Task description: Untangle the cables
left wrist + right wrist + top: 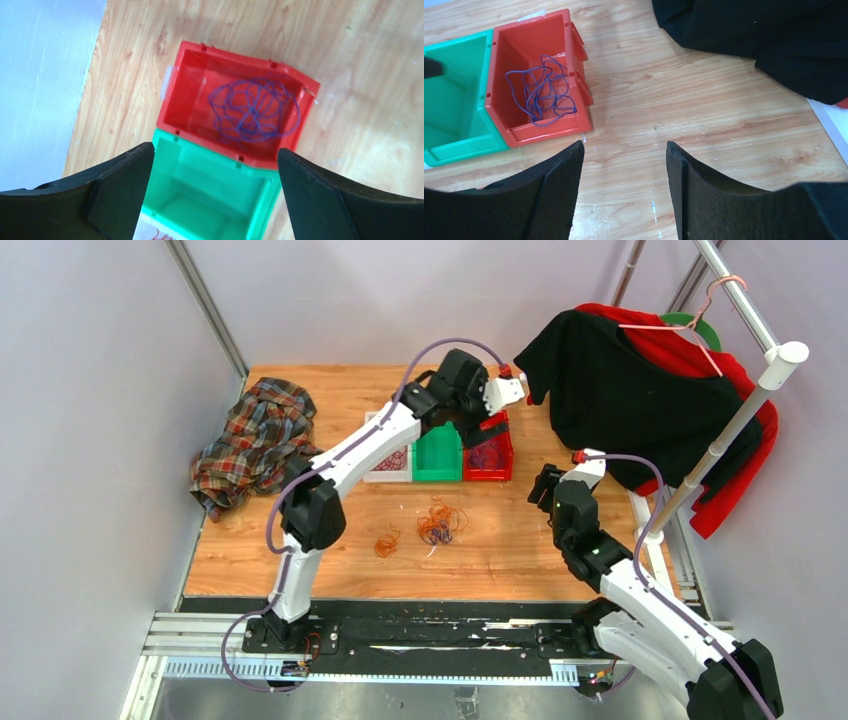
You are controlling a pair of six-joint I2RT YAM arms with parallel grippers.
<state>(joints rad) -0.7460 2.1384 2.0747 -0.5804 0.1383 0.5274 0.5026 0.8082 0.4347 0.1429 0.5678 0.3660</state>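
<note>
A purple cable [252, 110] lies in a loose coil inside the red bin [185, 95]; the right wrist view shows the same cable [541, 92]. My left gripper [215, 150] hangs open above the seam between the red bin and the empty green bin [210, 165], with nothing between its jaws. A dark red cable [395, 458] sits in the white bin [385, 477]. Tangled orange cables [440, 523] and a smaller orange clump [386, 542] lie on the table. My right gripper [624, 145] is open over bare wood, right of the red bin.
A crumpled plaid shirt [255, 440] lies at the table's left. Black and red garments [620, 390] hang from a rack [740, 410] at the right, reaching over the table's far right corner. The three bins stand in a row at the back middle.
</note>
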